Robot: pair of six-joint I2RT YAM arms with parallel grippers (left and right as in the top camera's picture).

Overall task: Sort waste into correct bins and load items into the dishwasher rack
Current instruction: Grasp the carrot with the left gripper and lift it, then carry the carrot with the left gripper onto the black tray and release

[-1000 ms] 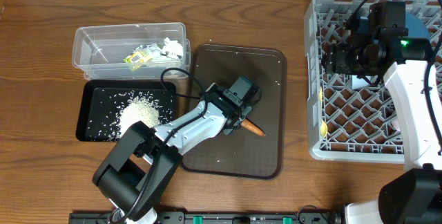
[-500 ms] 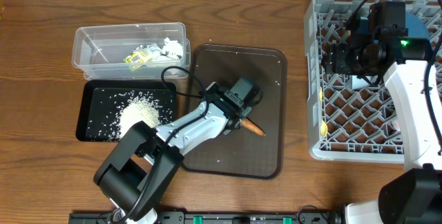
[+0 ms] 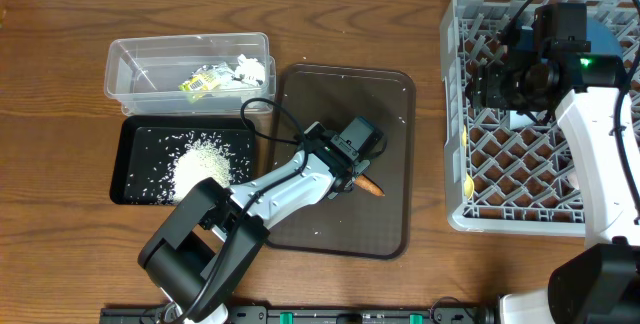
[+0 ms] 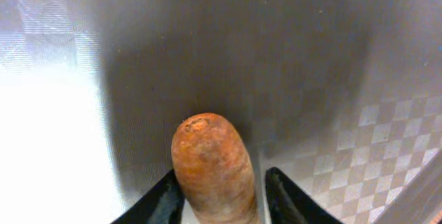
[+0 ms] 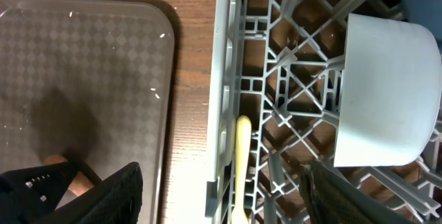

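Looking nearest first: left gripper (image 4: 219, 191) has the small orange carrot (image 4: 210, 158) between its fingertips, rounded end poking out past them. One finger touches it, but a thin pale sliver shows at the other, so I can't tell if the pinch is tight.

The carrot lies right of centre on the dark brown serving tray (image 3: 340, 99). Bare tray all round it, raised rim well clear on every side.

Left of that tray:
- black tray (image 3: 130, 189) with the rice (image 3: 200, 159) heaped in it, just beside the brown tray's edge
- clear tub (image 3: 190, 42) behind it, holding tissue (image 3: 250, 67) and wrapper (image 3: 195, 85)

On the right, a strip of bare table (image 3: 430, 164) separates the brown tray from the rack (image 3: 455, 114). Right gripper (image 5: 221, 175) hangs over the rack's left wall, fingers spread wide, holding nothing.

View differences:
- Overhead hides the left fingertips under the wrist body. Only the left wrist view shows the contact.
- Right wrist view shows the pale yellow spoon (image 5: 243, 162) lying just inside the rack's left wall, and a pale cup (image 5: 383, 92) among the pegs. Overhead, the arm mostly covers the cup.
- Dark blue dish (image 3: 605, 34) sits at the rack's far right.
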